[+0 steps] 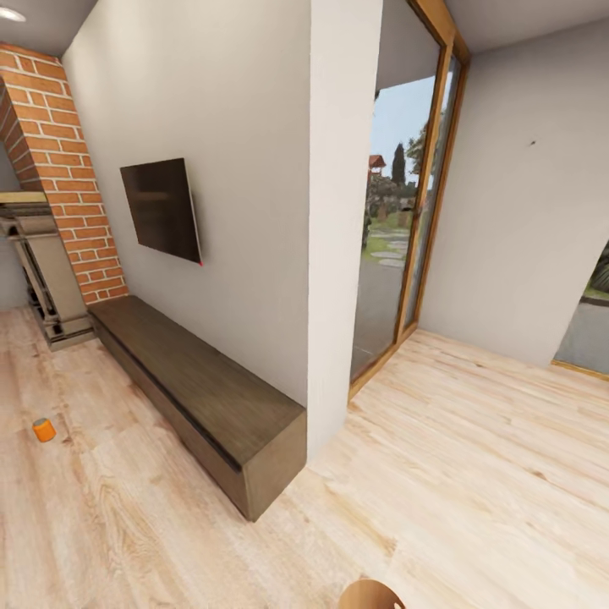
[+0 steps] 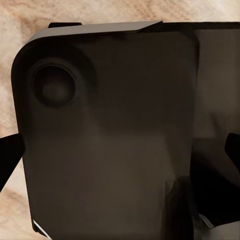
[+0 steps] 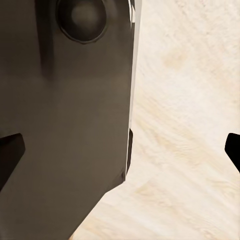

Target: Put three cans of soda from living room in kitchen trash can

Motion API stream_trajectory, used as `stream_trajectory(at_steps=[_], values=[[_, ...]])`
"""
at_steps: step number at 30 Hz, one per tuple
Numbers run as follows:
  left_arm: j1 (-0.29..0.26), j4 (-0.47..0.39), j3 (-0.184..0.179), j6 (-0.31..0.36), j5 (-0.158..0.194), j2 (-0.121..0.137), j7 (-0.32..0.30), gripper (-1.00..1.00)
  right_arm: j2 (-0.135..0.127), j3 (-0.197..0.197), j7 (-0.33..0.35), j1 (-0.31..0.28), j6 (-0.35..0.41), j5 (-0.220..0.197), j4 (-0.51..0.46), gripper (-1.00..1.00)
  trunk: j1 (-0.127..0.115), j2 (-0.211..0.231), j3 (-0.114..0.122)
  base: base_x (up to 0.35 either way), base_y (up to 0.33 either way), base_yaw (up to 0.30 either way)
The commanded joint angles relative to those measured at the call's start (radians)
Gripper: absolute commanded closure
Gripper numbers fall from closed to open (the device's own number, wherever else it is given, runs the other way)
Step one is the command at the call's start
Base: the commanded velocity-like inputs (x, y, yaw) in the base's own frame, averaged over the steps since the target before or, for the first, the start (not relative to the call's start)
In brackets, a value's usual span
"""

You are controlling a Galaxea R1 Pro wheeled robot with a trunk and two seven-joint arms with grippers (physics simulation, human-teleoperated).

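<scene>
One bright orange can of soda (image 1: 44, 430) stands upright on the light wood floor of the living room, far left in the head view, in front of the fireplace. In the left wrist view my left gripper (image 2: 120, 156) is open, its dark fingertips (image 2: 8, 161) spread to the frame's edges with nothing between them. It hangs close against a dark panel of my own body. The right wrist view shows my right gripper (image 3: 120, 151) open too, fingertips (image 3: 10, 156) wide apart over my dark body panel and bare plank floor. The tash can is out of view.
A long low dark wood cabinet (image 1: 199, 391) runs along the wall under a wall TV (image 1: 161, 209). A red-brick chimney (image 1: 63, 173) and fireplace (image 1: 42, 271) stand at left. A white wall end (image 1: 338, 254) juts out beside wood-framed glass doors (image 1: 402, 220). A rounded tan shape (image 1: 370, 595) sits at the bottom edge.
</scene>
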Motion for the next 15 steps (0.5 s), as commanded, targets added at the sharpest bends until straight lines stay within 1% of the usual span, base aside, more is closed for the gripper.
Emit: stream_trajectory(at_steps=[1, 15], values=[[0.0, 0.0, 0.0, 0.0, 0.0, 0.0, 0.0, -1.0, 0.0, 0.0, 0.0, 0.0, 0.0, 0.0, 0.0, -1.0, 0.0, 0.0, 0.0, 0.0, 0.0, 0.024], [0.0, 0.0, 0.0, 0.001, 0.0, 0.0, -0.002, -1.0, -0.002, 0.0, 0.0, 0.0, -0.001, -0.003, -0.005, -1.0, 0.0, 0.0, -0.002, 0.0, 0.0, 0.004]])
